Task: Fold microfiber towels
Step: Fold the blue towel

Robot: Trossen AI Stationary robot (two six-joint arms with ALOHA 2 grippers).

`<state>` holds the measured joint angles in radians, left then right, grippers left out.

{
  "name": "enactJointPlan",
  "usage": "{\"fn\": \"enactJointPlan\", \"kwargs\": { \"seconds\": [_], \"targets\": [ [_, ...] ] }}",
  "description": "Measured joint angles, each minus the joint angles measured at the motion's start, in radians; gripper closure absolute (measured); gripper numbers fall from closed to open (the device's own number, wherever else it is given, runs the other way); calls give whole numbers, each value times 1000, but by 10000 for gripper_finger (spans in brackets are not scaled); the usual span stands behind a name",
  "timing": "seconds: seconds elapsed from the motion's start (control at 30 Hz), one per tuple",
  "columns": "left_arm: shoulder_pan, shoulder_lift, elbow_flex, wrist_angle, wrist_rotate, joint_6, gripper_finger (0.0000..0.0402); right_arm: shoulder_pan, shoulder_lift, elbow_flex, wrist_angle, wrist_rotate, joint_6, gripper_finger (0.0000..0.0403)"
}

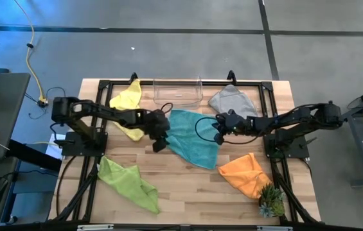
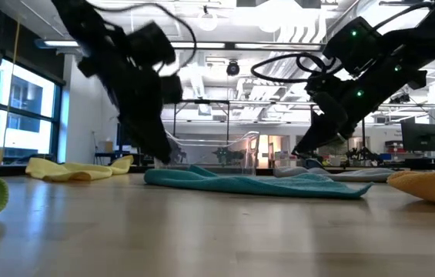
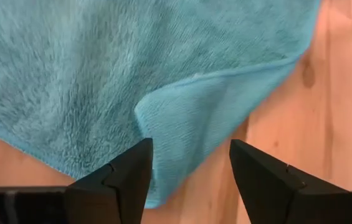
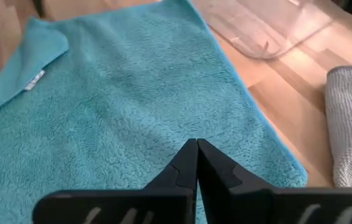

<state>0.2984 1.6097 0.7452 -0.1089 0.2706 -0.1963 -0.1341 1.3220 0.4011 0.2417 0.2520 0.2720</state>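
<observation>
The teal blue towel (image 1: 191,138) lies flat in the middle of the table, one corner (image 3: 188,118) turned back on itself. My left gripper (image 3: 191,165) stands open close over that turned-back corner at the towel's left edge, one finger (image 3: 132,174) on either side of it; in the low view its tips (image 2: 167,158) end just above the cloth. My right gripper (image 4: 197,155) is shut and points slanting down over the towel's right part (image 1: 218,135). The yellow (image 1: 128,99), grey (image 1: 232,99), orange (image 1: 245,173) and lime green (image 1: 126,183) towels lie crumpled around it.
A clear plastic bin (image 1: 178,93) stands at the far edge behind the teal towel. A small green spiky plant (image 1: 271,202) sits at the near right corner. Bare wood (image 1: 187,186) shows between the lime green and orange towels.
</observation>
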Motion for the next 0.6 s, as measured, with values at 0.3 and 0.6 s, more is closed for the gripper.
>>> {"fn": "enactJointPlan", "kwargs": {
  "seconds": [0.3, 0.6],
  "targets": [
    [59, 85, 1, 80, 118, 24, 200, 0, 0, 0, -12, 0, -11, 403],
    [37, 103, 1, 166, 233, 24, 238, 0, 0, 1, -12, 0, -19, 403]
  ]
}}
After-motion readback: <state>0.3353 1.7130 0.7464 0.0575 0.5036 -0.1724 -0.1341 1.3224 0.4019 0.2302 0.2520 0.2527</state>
